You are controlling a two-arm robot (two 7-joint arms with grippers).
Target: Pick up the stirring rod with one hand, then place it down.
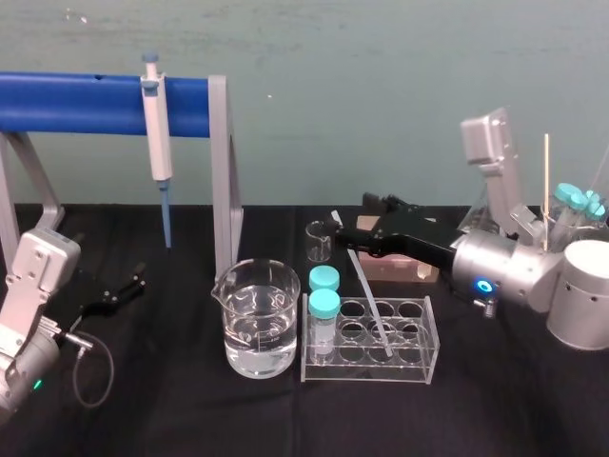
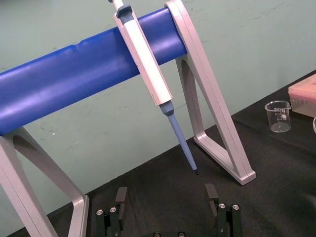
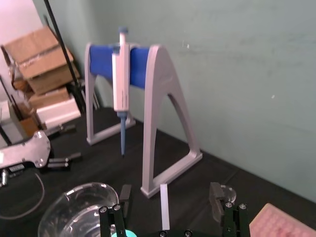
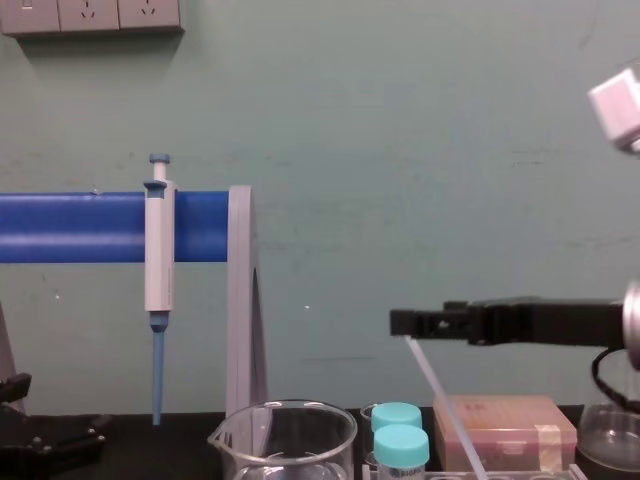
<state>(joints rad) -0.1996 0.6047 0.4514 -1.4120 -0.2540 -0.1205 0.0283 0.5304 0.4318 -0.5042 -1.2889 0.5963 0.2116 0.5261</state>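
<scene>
nearest of all, a clear test-tube rack [image 1: 366, 373] sits on the black table [image 1: 171, 409]. the stirring rod [image 1: 371, 309] leans in it, foot down in one of the holes, top slanting up and back past the rack's far edge. two teal-capped vials [image 1: 324, 305] stand in the rack's left end, close to the rod. just left of the rack is a beaker [image 1: 255, 324] part full of clear liquid. well left of the rack, the left gripper [image 2: 166, 190] sits low over the table with its fingers spread and nothing between them.

behind the rack, the right gripper [image 3: 169, 191] reaches in from the right, level above a pink box [image 4: 505, 430]. its fingers [image 3: 216, 195] stand wide apart with the rod's top end between them, touching neither. that gap is plain from the right wrist. from the chest the jaws overlap into one black bar and the rod seems to hang from its tip. the chest view also cuts off the rod's foot.

a small empty beaker [image 1: 319, 241] stands behind the rack's left end. farther back and left of the rack, a white-and-blue pipette [image 1: 157, 124] hangs on a blue-barred stand [image 1: 76, 103]. from the right wrist, cardboard boxes [image 3: 39, 54] show beyond the stand.
</scene>
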